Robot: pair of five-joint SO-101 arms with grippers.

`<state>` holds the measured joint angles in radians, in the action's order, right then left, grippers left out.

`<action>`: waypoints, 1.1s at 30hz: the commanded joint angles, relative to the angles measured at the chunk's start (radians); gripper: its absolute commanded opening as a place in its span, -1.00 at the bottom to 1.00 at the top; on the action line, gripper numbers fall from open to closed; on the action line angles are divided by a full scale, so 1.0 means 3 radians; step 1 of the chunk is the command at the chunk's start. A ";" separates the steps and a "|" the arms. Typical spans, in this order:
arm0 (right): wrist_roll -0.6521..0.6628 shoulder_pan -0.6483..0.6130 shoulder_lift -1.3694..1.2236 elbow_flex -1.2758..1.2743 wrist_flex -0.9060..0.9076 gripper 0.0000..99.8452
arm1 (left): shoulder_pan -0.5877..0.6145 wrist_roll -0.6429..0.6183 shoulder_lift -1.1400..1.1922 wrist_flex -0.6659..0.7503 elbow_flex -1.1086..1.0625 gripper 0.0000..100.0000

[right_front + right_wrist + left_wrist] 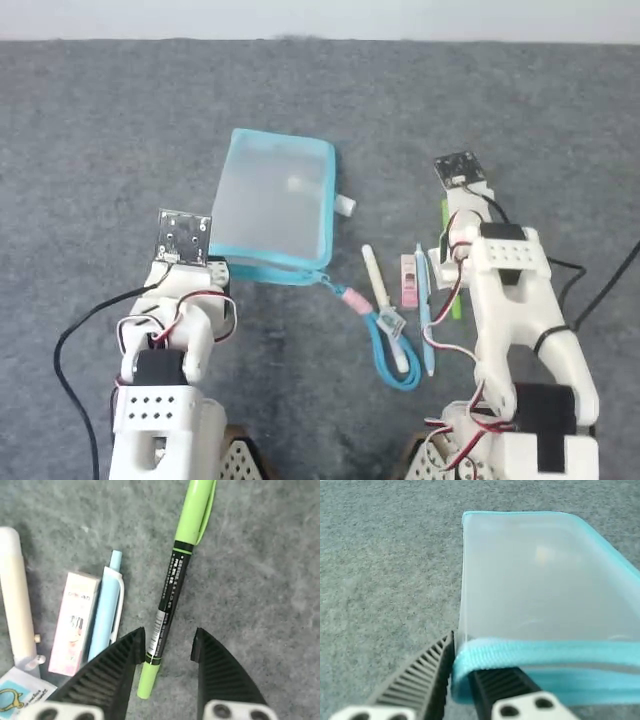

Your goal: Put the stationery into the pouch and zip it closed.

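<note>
- Black toothed fingers [420, 680] of the left pincer [462, 657] sit closest to the eye in the left wrist view. They are pinched on the blue zip edge of the pouch [535, 580], at its near left corner.
- The pouch is held up off the grey table [100, 120] at its near left corner. It is milky and see-through, with a light blue rim all round.
- A small white tab [345, 205] sticks out from the right side of the pouch.
- A blue loop strap [385, 345] is joined to the near right corner of the pouch by a small pink piece. The strap lies on the table, running away from that corner.
- The stationery lies out on the table to the right of the pouch, side by side in a row.
- Closest to the pouch is a cream stick [375, 275]. Its near end lies across the strap.
- Next comes a pink eraser [407, 280], with a light blue pen [424, 300] just beside it on the side away from the pouch.
- Farthest from the pouch is a green pen [172, 580] with a black middle.
- The right pincer [167, 635] is over the green pen, well apart from the pouch. Its two fingers stand apart with a middling gap, and one end of the green pen lies between them. I cannot tell if they touch the pen.
</note>
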<state>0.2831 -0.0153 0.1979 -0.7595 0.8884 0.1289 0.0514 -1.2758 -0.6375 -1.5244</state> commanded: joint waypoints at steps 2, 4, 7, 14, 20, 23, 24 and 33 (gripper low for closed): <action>-0.0056 0.0028 0.0207 -0.0051 -0.0069 -0.69 | 0.0026 0.0046 -0.0061 0.0113 0.0049 -0.97; -0.0046 0.0043 0.0202 -0.0066 -0.0038 -0.69 | 0.0031 0.0046 -0.0061 0.0113 0.0049 -0.97; -0.0072 0.0095 0.0238 -0.0056 0.0095 -0.69 | 0.0031 0.0051 -0.0061 0.0113 0.0049 -0.97; -0.0404 0.0100 0.0064 -0.0138 0.0084 -0.69 | 0.0031 0.0051 -0.0061 0.0113 0.0049 -0.97; -0.0419 0.0079 -0.0289 -0.0123 -0.0207 -0.72 | 0.0031 0.0051 -0.0061 0.0113 0.0049 -0.97; -0.0419 0.0079 -0.0412 -0.0046 -0.0197 -0.87 | 0.0031 0.0051 -0.0061 0.0113 0.0049 -0.97; -0.0419 0.0090 -0.0437 -0.0010 -0.0192 -0.94 | 0.0031 0.0051 -0.0061 0.0113 0.0049 -0.97; -0.0399 0.0100 -0.0238 0.0220 0.0381 -0.99 | 0.0005 0.0036 -0.0061 0.0113 0.0043 -0.97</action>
<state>0.1695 0.0077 0.0629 -0.7518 0.9237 0.1289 0.0575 -1.2758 -0.6375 -1.5244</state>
